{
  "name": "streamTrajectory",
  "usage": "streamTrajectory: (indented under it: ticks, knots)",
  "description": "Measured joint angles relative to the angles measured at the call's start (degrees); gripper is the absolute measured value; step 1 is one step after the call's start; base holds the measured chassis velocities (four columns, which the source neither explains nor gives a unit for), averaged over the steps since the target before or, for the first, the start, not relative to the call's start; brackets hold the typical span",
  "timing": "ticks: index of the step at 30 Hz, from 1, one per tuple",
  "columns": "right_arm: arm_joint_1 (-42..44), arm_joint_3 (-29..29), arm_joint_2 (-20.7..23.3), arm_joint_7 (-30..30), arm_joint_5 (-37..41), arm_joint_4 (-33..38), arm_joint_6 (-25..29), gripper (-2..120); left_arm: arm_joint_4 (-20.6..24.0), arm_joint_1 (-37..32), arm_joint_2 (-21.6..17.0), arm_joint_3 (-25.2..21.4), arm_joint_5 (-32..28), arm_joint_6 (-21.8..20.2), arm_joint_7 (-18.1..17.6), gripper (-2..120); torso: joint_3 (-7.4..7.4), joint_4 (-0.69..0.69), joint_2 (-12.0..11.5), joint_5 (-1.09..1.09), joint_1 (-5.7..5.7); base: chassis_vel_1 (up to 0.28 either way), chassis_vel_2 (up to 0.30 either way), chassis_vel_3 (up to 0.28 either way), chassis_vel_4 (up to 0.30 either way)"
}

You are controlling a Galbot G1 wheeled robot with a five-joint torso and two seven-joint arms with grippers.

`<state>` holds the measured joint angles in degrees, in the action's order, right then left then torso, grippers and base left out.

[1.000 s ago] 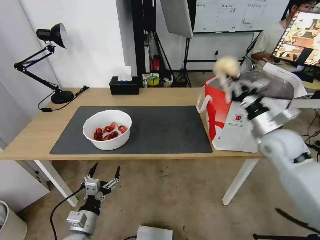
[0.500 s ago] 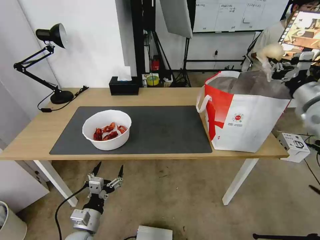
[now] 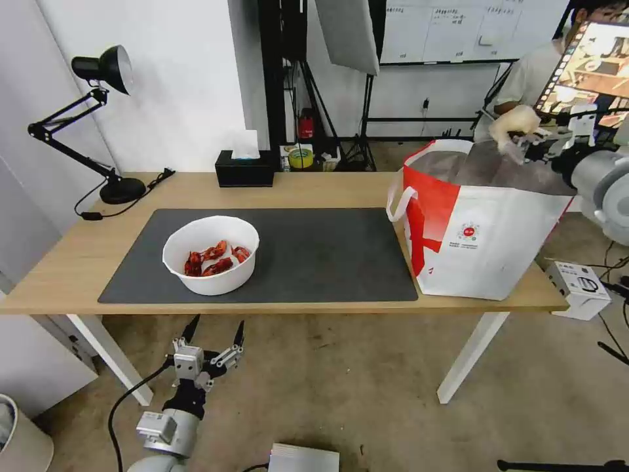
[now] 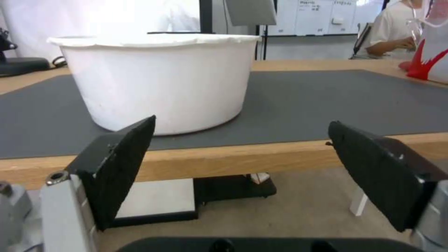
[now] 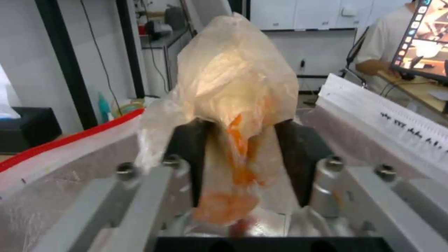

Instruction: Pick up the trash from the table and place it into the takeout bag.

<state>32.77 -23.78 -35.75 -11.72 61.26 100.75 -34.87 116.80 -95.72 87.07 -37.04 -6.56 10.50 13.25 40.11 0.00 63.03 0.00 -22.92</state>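
Takeout bag stands at the counter's right end, a small round red logo on its white face, its print unreadable. Above its opening, the right pincer is letting go of the tan film-skinned lump. Below the counter edge, the left pincer points up, spread.

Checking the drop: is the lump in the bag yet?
Not yet. The right hand is releasing the lump above the open takeout bag.
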Motion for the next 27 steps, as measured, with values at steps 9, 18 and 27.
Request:
streamTrajectory:
  ticks: [9,18,27]
  knots:
    - [2.39,-1.07,-0.66,0.44,-0.67,0.83,2.82,74,-0.19,0.67,0.17,0.41,-0.06,-0.55,0.00,100,0.00,0.00,0.00,0.00,0.00,0.000,0.000,0.000,0.000]
    - [5.35,-1.45,-1.54,3.08,-3.21,2.99,13.73,99,-0.19,0.69,0.25,0.26,-0.06,-0.56,0.01,100,0.00,0.00,0.00,0.00,0.00,0.000,0.000,0.000,0.000]
    - [11.38,-0.01,-4.94,8.86,-3.95,9.03,33.23,100,-0.08,0.92,0.33,-0.05,-0.02,-0.64,-0.02,100,-0.01,0.00,0.00,-0.01,0.00,0.000,0.000,0.000,0.000]
